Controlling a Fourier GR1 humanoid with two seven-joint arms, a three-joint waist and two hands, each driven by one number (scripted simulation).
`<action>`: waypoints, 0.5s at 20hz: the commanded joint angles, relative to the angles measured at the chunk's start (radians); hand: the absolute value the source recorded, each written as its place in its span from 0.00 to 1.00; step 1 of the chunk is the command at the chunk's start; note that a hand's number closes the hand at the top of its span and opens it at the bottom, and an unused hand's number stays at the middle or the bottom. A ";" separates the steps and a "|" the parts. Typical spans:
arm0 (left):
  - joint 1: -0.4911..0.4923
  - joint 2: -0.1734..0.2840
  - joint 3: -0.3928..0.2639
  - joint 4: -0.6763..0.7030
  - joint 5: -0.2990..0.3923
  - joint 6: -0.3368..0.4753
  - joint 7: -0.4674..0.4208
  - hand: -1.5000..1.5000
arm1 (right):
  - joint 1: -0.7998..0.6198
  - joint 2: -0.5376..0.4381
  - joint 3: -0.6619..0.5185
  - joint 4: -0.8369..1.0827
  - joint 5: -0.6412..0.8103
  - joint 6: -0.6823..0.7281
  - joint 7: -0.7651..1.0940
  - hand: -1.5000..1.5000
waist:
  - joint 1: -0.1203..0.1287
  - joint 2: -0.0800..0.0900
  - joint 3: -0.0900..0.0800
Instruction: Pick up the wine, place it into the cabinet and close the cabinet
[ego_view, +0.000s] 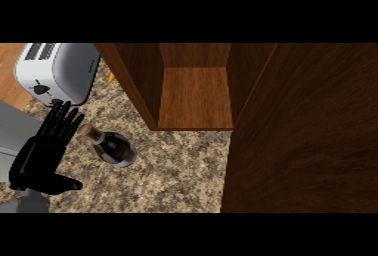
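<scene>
Cabinet door (303, 130) hides right side | toaster (55, 70) cut off | left hand (48, 150) fingers straight, beside wine bottle (112, 146), holding nothing

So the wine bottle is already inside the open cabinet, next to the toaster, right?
Not quite. The head view shows the wine bottle standing on the counter, outside the open cabinet, beside the left hand. The toaster is nearby, as you said.
</scene>
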 joint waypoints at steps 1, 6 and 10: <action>0.028 -0.023 -0.032 0.080 -0.079 -0.043 -0.123 0.00 | -0.050 0.012 0.028 -0.114 0.006 -0.048 0.112 0.00 | 0.003 0.000 -0.001; -0.051 0.002 -0.016 0.165 -0.052 -0.040 -0.111 0.00 | 0.133 0.015 0.002 -0.111 -0.056 0.046 -0.061 0.00 | -0.001 0.000 0.001; -0.035 -0.014 -0.044 0.226 -0.123 -0.062 -0.214 0.00 | -0.034 0.001 -0.014 -0.131 -0.053 -0.016 0.101 0.00 | 0.001 0.001 -0.001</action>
